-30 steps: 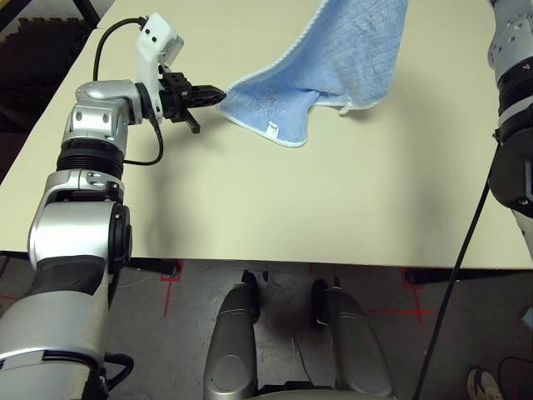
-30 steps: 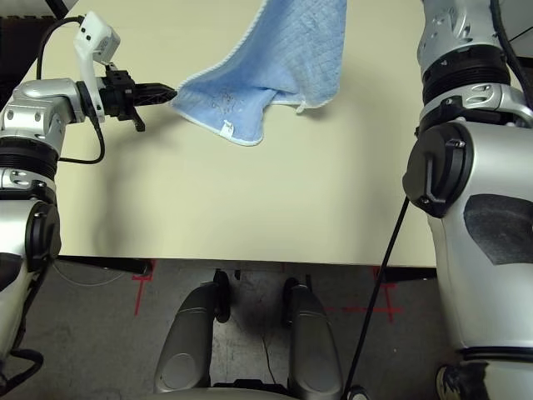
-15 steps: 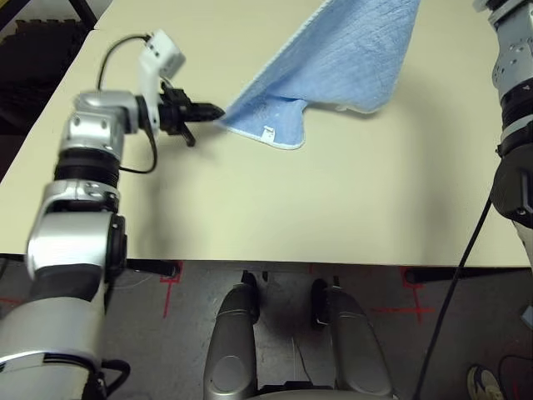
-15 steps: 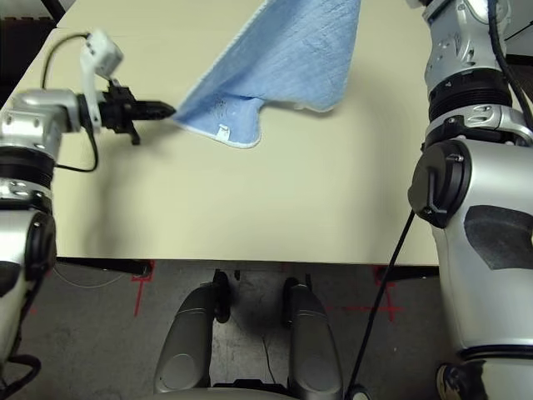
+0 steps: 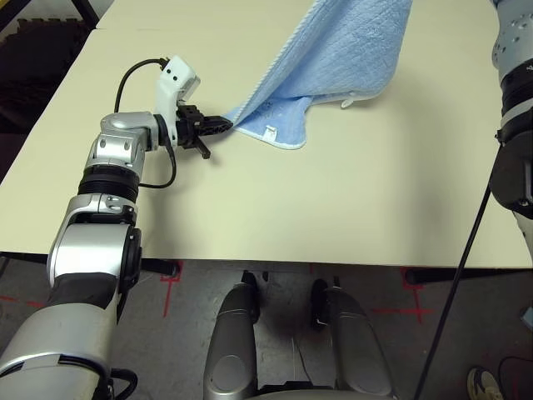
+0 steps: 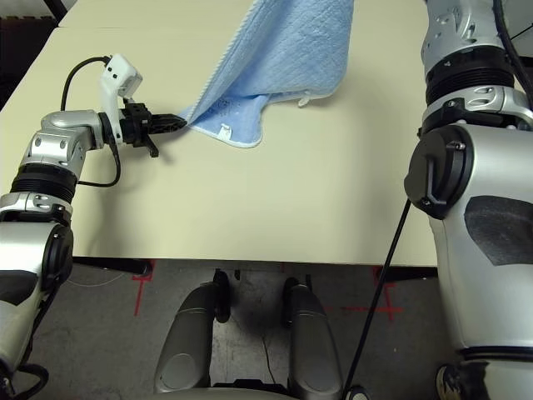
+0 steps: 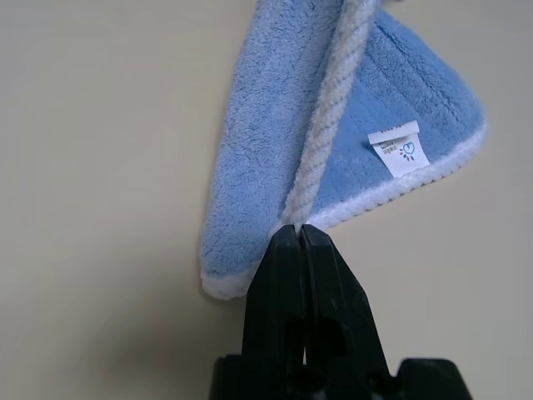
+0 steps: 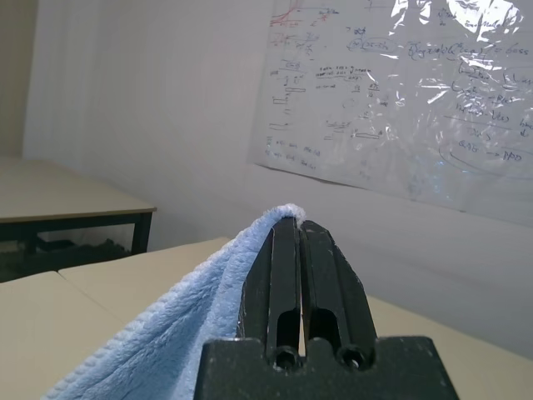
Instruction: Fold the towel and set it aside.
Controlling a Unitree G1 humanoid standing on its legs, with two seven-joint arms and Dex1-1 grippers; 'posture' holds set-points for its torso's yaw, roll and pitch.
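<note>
The towel (image 5: 333, 58) hangs stretched between both grippers, its lower fold with the white tag (image 7: 400, 148) resting on the table (image 5: 275, 208). The left gripper (image 7: 298, 236) is clamped tight on the white edging low at one corner, while the right gripper (image 8: 287, 227) pinches another corner high, evidently so the cloth spreads flat for folding.

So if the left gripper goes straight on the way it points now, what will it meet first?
The towel itself: the left gripper is shut on its white edging, and the blue cloth lies directly ahead. Beyond that, probably bare table.

Bright, even overhead light; soft shadows on tabletop (image 5: 250, 200); glare on whiteboard sheet (image 8: 416, 83); all views sharp.
</note>
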